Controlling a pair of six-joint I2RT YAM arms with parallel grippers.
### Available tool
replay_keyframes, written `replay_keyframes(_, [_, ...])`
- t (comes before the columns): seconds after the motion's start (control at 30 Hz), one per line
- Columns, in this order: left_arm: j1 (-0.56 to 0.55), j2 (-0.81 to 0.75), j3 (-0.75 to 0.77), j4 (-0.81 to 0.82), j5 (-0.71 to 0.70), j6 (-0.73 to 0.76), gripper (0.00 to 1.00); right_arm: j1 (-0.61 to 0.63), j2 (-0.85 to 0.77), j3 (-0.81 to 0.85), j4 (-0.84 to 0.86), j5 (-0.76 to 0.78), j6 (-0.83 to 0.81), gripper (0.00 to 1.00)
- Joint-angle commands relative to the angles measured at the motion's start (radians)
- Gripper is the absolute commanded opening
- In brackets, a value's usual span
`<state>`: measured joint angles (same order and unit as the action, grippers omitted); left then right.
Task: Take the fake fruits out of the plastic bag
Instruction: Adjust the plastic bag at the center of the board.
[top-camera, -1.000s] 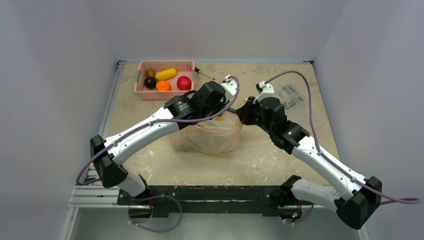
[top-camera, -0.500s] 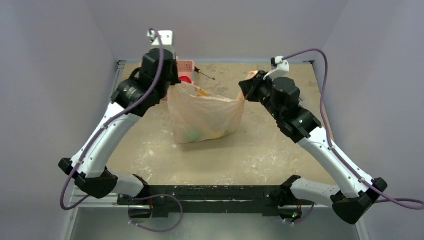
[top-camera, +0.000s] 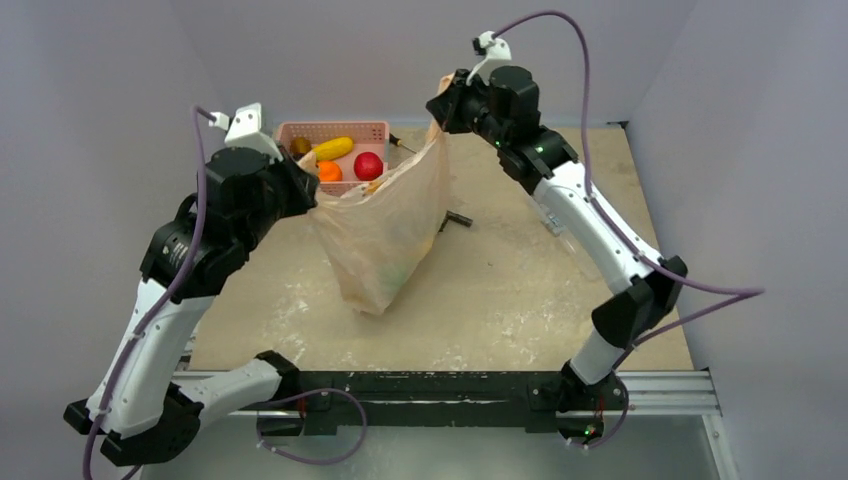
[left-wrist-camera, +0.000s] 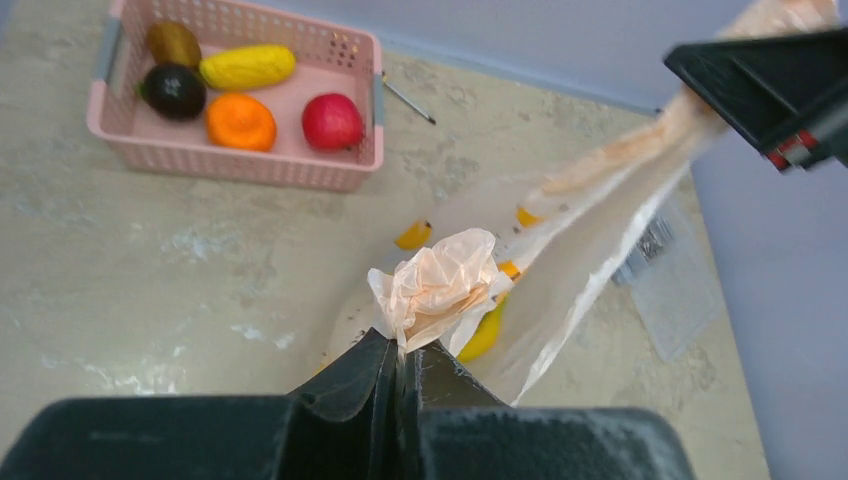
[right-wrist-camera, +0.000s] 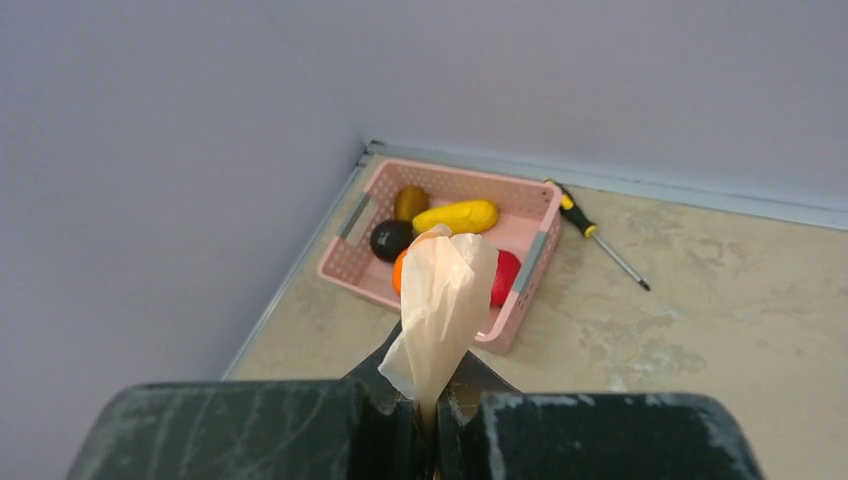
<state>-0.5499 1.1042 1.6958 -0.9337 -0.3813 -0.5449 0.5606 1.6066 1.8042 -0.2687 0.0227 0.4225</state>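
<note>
The plastic bag (top-camera: 385, 235) hangs stretched between my two grippers, slanting up to the right, with its bottom low near the table. My left gripper (top-camera: 312, 204) is shut on a bunched piece of the bag's rim (left-wrist-camera: 440, 285); the jaws (left-wrist-camera: 403, 352) pinch it tight. My right gripper (top-camera: 438, 113) is raised high at the back and is shut on a twisted handle of the bag (right-wrist-camera: 440, 300), which rises from between its jaws (right-wrist-camera: 432, 400). Through the film a yellow fake fruit (left-wrist-camera: 483, 335) shows, and a faint green patch (top-camera: 400, 265). Other contents are hidden.
A pink basket (top-camera: 335, 130) at the back left holds a yellow fruit (top-camera: 332, 148), a red apple (top-camera: 368, 165), an orange ball (top-camera: 329, 171) and dark fruits (left-wrist-camera: 173, 88). A screwdriver (top-camera: 410, 148) lies beside it. A small dark object (top-camera: 458, 219) lies right of the bag.
Both arms have lifted and pulled the bag apart. My right gripper rose high toward the back wall; my left gripper rose too and swung left. The bag now hangs slanted instead of standing square.
</note>
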Motion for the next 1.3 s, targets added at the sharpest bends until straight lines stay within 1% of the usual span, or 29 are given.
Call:
replay_keyframes(0.0, [0.008,-0.133,-0.182,0.07,0.174,-0.184,0.0,0.003,0.112,0.141,0.036,-0.151,-0.024,0.0])
replay_keyframes(0.07, [0.008,-0.18,-0.255,0.115,0.241,-0.241,0.0,0.005,0.168,0.212,-0.017,-0.161,-0.023,0.0])
replay_keyframes(0.13, [0.008,-0.209,-0.313,0.144,0.312,-0.281,0.0,0.012,0.207,0.256,-0.092,-0.127,-0.024,0.0])
replay_keyframes(0.2, [0.007,-0.233,-0.365,0.159,0.369,-0.316,0.0,0.014,0.21,0.256,-0.178,-0.074,-0.022,0.12])
replay_keyframes(0.27, [0.006,-0.262,-0.423,0.184,0.412,-0.363,0.0,0.014,0.199,0.234,-0.279,-0.009,-0.024,0.19])
replay_keyframes(0.3, [0.006,-0.276,-0.468,0.206,0.429,-0.384,0.0,0.013,0.187,0.213,-0.311,0.016,-0.027,0.25])
replay_keyframes(0.33, [0.007,-0.291,-0.508,0.235,0.448,-0.403,0.0,0.016,0.173,0.195,-0.342,0.035,-0.039,0.34])
replay_keyframes(0.4, [0.006,-0.306,-0.549,0.288,0.493,-0.426,0.0,0.021,0.159,0.205,-0.432,0.076,-0.079,0.59])
replay_keyframes(0.5, [0.007,-0.299,-0.562,0.297,0.53,-0.434,0.0,0.043,0.117,0.236,-0.546,0.188,-0.134,0.76])
replay_keyframes(0.57, [0.007,-0.301,-0.566,0.303,0.534,-0.438,0.0,0.056,0.059,0.212,-0.579,0.235,-0.134,0.84])
replay_keyframes(0.6, [0.007,-0.302,-0.569,0.309,0.535,-0.441,0.0,0.061,0.009,0.184,-0.584,0.255,-0.117,0.87])
replay_keyframes(0.63, [0.006,-0.305,-0.573,0.316,0.535,-0.444,0.0,0.066,-0.048,0.141,-0.57,0.267,-0.088,0.94])
replay_keyframes(0.67, [0.006,-0.306,-0.58,0.327,0.537,-0.449,0.0,0.071,-0.112,0.072,-0.534,0.275,-0.055,0.98])
replay_keyframes(0.8, [0.007,-0.304,-0.607,0.366,0.572,-0.456,0.0,0.085,-0.351,-0.224,-0.34,0.191,0.111,0.99])
replay_keyframes(0.87, [0.005,-0.302,-0.612,0.367,0.58,-0.453,0.0,0.094,-0.415,-0.301,-0.307,0.129,0.187,0.99])
replay_keyframes(0.93, [0.004,-0.3,-0.622,0.376,0.586,-0.458,0.0,0.128,-0.449,-0.354,-0.276,0.087,0.274,0.99])
replay_keyframes(1.03, [0.005,-0.304,-0.639,0.391,0.593,-0.468,0.0,0.198,-0.44,-0.436,-0.15,0.031,0.349,0.99])
replay_keyframes(1.13, [0.004,-0.311,-0.646,0.388,0.59,-0.47,0.0,0.23,-0.354,-0.436,-0.137,0.025,0.402,0.99])
replay_keyframes(1.27, [0.005,-0.328,-0.657,0.369,0.593,-0.473,0.0,0.278,-0.325,-0.509,-0.046,0.078,0.479,0.99])
